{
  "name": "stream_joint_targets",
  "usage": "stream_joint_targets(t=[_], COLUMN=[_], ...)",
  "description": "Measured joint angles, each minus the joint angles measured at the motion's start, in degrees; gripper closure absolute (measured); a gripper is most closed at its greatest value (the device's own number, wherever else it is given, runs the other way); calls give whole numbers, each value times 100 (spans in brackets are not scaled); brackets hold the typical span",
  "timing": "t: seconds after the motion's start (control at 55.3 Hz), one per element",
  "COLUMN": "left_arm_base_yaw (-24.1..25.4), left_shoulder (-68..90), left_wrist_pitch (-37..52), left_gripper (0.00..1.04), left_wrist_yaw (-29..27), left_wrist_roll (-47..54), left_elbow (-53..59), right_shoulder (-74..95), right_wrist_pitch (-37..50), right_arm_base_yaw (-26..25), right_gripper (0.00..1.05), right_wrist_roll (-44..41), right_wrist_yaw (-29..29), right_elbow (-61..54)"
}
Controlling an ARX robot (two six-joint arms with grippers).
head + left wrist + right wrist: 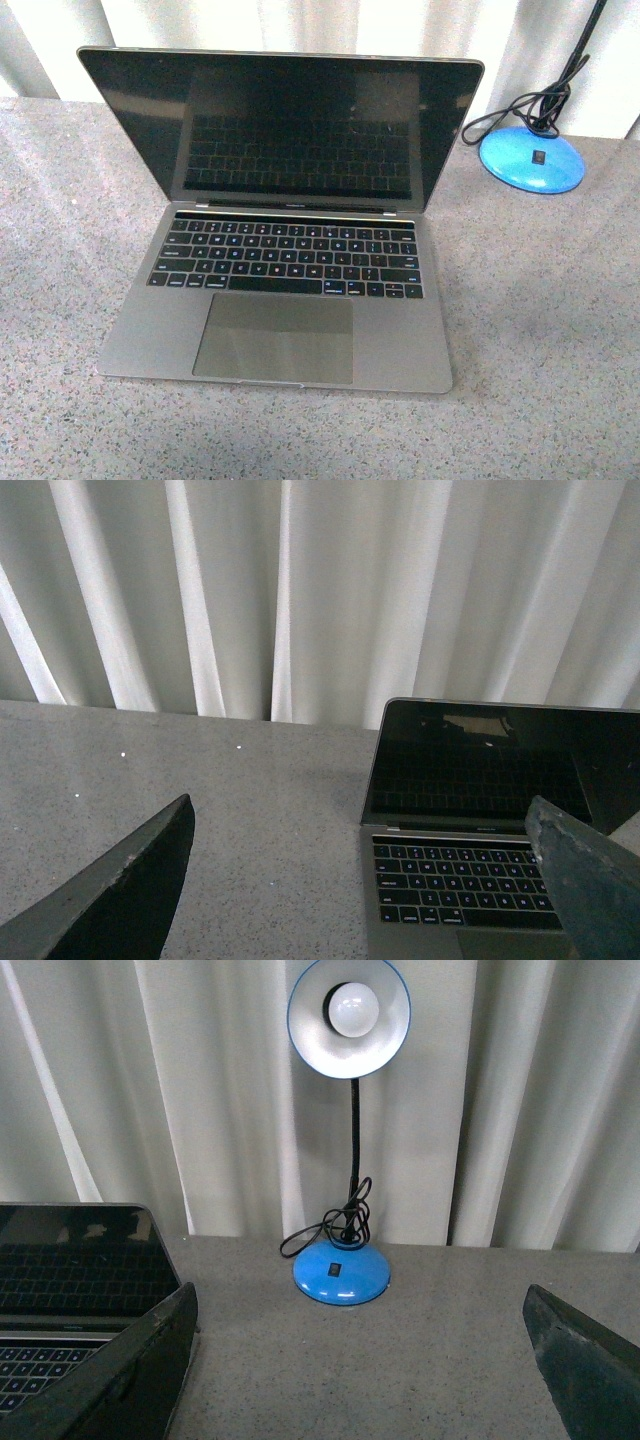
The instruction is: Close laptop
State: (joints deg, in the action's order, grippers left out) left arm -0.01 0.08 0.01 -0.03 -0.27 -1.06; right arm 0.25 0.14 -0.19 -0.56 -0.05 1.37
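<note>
1. On the grey speckled bench [560, 330], the laptop [280, 230] is sitting in the middle, facing the robot. Its lid is standing partly open and leaning forward, and its black screen is reflecting the keyboard.
2. Nothing of the closing is showing as done: the lid is not meeting the base, and neither arm is appearing in the front view.
3. The left claw [358, 810] is hanging released, its jaws spread wide and gripping nothing. It is off the laptop's left side and apart from it.
4. The right claw [360, 1295] is likewise gaping and empty, off the laptop's right side. It is looking toward a blue desk lamp [342, 1270] standing near the screen's right edge, before a pale curtain [220, 1090].
5. By my judgement the whole task is remaining. One claw is going to have to reach the lid's top edge and press it forward and down until it meets the base.
</note>
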Motion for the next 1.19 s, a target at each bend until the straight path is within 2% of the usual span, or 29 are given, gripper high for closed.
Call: stream_joint_targets(t=[1.193], left_arm_base_yaw=[0], left_shoulder=[0], left_wrist_pitch=[0], left_gripper=[7], left_wrist_yaw=[0], left_wrist_roll=[0], left_elbow=[0], right_shoulder=[0], right_wrist_pitch=[0], right_arm_base_yaw=[0], right_gripper=[10], right_wrist_roll=[0], right_wrist_yaw=[0], right_elbow=[0])
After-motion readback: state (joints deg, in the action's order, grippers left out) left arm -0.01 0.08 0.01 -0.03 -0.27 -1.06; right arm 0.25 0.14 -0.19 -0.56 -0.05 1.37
